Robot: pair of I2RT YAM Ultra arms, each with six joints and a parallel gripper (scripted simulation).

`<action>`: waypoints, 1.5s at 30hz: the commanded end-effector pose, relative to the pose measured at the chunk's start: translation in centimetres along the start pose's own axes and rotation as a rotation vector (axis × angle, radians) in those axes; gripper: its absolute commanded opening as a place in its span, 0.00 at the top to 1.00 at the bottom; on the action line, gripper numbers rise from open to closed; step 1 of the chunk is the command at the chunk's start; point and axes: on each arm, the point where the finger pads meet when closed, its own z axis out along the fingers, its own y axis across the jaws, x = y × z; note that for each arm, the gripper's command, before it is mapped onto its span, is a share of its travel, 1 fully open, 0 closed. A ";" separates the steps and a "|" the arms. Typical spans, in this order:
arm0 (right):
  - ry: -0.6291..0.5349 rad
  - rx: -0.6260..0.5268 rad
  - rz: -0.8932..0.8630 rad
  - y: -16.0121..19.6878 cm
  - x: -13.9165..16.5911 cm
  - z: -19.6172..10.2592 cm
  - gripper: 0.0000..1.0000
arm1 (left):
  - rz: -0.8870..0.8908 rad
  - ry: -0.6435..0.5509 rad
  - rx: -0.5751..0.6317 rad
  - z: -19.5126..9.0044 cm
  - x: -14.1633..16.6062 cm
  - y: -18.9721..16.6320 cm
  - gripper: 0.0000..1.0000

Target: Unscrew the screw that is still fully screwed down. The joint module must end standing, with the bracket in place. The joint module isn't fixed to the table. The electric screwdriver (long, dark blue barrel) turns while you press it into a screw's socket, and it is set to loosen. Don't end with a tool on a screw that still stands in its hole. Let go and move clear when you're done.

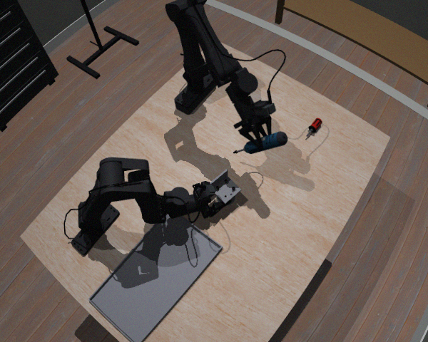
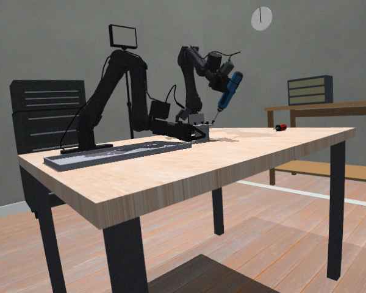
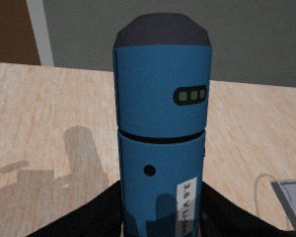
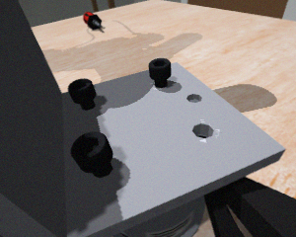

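And there it is, on the blue barrel of the electric screwdriver: a white label, printed sideways, reading "3.6 V Li", its last characters too blurred to call! That's the only lettering readable here.

1. The left arm rose to a raised elbow, then sloped down to its wrist.
2. The left gripper had its fingers partly apart, in a grip.
3. The right arm bent high at the elbow, its wrist low and near level.
4. The right gripper gripped too, partly open, near the tabletop.
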 end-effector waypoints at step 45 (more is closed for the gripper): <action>-0.001 0.003 0.003 0.0 -0.2 0.1 0.41 | -0.403 0.177 -0.317 0.1 -0.6 11.4 0.58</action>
